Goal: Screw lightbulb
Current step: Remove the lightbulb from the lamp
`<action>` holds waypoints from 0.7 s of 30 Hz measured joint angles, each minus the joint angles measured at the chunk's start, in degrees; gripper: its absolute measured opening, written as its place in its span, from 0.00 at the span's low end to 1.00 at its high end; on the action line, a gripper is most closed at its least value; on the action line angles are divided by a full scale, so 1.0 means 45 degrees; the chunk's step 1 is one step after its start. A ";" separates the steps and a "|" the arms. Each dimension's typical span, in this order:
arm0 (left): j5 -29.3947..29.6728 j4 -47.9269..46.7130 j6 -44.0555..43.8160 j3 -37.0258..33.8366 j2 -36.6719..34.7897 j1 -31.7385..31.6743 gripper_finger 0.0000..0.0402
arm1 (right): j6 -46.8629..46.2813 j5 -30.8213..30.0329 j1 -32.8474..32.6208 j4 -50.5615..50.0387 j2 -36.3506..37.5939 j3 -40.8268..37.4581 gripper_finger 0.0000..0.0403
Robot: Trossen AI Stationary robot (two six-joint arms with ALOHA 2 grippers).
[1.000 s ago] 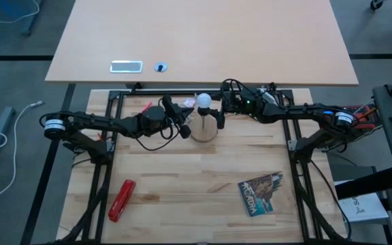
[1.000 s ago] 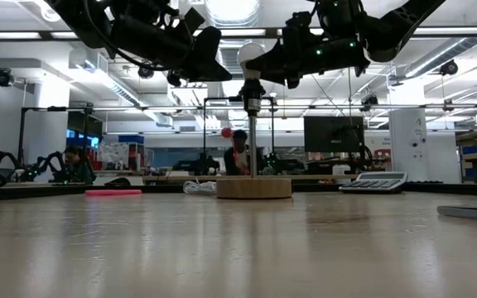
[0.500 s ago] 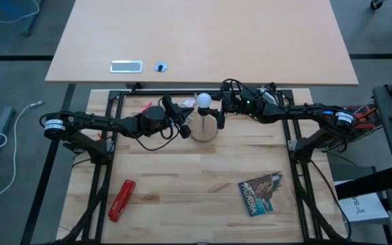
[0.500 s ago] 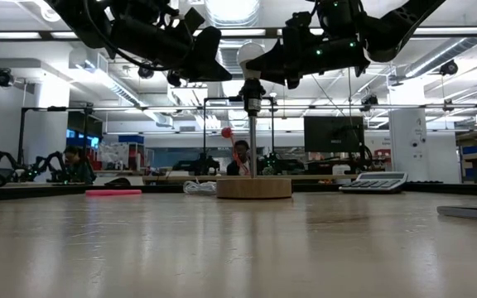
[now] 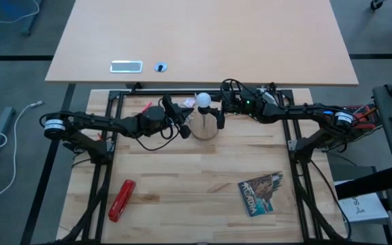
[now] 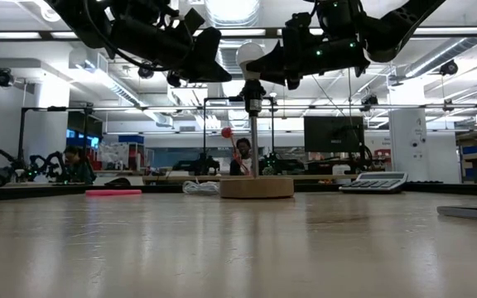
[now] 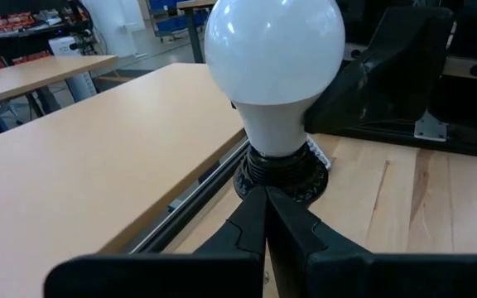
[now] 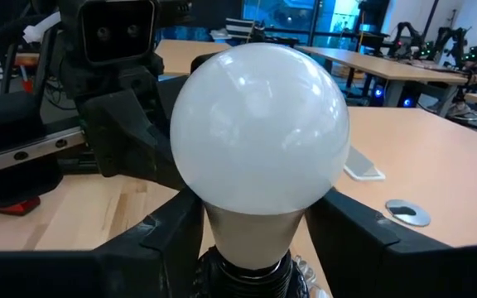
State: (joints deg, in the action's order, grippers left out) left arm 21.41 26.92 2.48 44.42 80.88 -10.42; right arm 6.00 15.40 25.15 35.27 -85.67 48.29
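The white lightbulb (image 5: 203, 102) stands upright in the black socket (image 7: 280, 170) on a thin post above the round wooden disc (image 6: 256, 188), which rests flat on the table. It also shows in the low view (image 6: 251, 55). My right gripper (image 8: 255, 248) reaches in from the table's right, its fingers on either side of the bulb's neck. My left gripper (image 7: 265, 207) comes from the table's left, fingers shut, tips right at the socket; I cannot tell whether they touch it. My right gripper is closing on the bulb's tapering neck (image 8: 255, 228), just above the socket, with its two fingers (image 8: 168, 240). The fingers come about level from the table's right. The bulb stands upright in the socket, head up.
A red flat tool (image 5: 121, 199) lies near the table's front left, and a printed booklet (image 5: 262, 192) near the front right. A calculator (image 6: 375, 182) shows at the right in the low view. A second light desk (image 5: 203, 34) stands beyond the far edge.
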 joint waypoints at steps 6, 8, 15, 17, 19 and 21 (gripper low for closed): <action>0.0000 -0.0122 -0.0010 0.0000 0.0000 0.0000 0.00 | -0.0559 -0.0005 0.0000 0.0110 0.0015 0.0000 0.49; 0.0000 -0.0131 -0.0010 0.0000 0.0000 0.0000 0.00 | -0.1238 -0.0015 0.0000 0.0164 0.0038 0.0000 0.48; 0.0000 -0.0209 -0.0015 0.0000 0.0000 -0.0003 0.00 | -0.2103 -0.0005 -0.0005 0.0228 0.0053 0.0000 0.48; 0.0000 -0.0213 -0.0019 0.0000 0.0000 0.0000 0.00 | -0.1825 -0.0005 -0.0008 0.0228 0.0053 0.0000 0.48; -0.0201 -0.0258 -0.0149 0.0000 0.0000 -0.0004 0.00 | -0.1445 -0.0008 -0.0060 0.0204 0.0053 0.0000 0.48; -0.0720 -0.0498 -0.0497 -0.0033 0.0000 -0.0002 0.00 | -0.1121 -0.0006 -0.0120 0.0074 0.0058 0.0000 0.48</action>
State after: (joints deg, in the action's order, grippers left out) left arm 18.17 24.67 0.24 44.28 80.88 -10.43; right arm 0.95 15.37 24.61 35.60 -85.41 48.29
